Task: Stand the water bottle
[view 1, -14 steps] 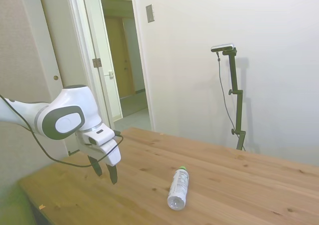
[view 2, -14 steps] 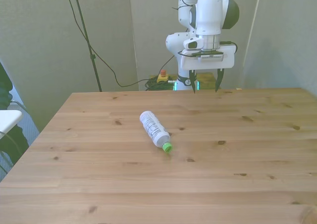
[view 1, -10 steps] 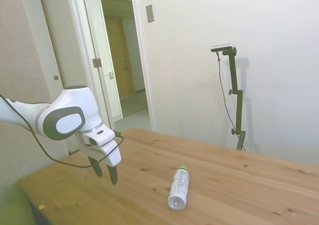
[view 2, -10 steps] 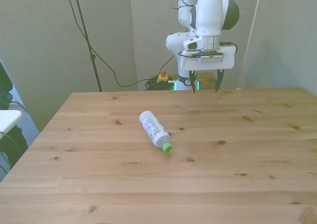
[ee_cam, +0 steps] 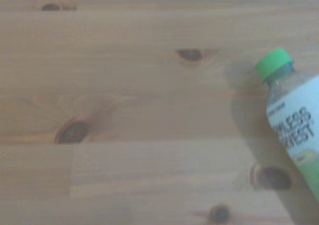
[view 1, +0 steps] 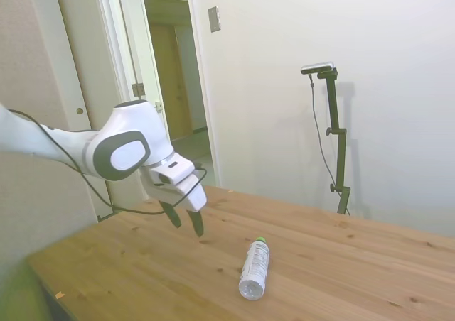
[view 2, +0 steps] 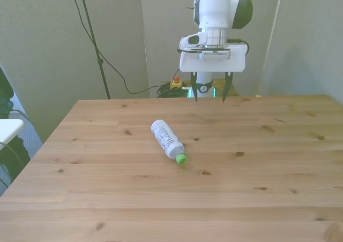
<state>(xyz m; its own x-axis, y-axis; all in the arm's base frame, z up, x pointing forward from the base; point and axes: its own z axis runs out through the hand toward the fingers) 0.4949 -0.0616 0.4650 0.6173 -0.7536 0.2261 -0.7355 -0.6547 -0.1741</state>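
Bottle count: I see one water bottle [view 2: 167,141], lying on its side on the table [view 2: 268,167], a little left of the centre in the front view.
Bottle direction: in the front view its green cap [view 2: 181,158] points to the lower right of the frame; in the side view the cap [view 1: 261,240] is at the far end and the clear bottom is toward the lower edge.
Gripper count: one gripper [view 2: 211,93], at the upper middle of the front view, above the table's far edge.
Gripper state: I see the two fingers spread apart with nothing between them.
Gripper and bottle: well apart; in the side view the gripper [view 1: 184,221] hangs in the air left of the bottle [view 1: 254,268].
Only in the side view: an open doorway [view 1: 174,86] at the upper left.
In the wrist view: the dark print on the white label [ee_cam: 299,130] and the wood knots [ee_cam: 73,132], somewhat blurred; only the cap end of the bottle shows, at the right edge.
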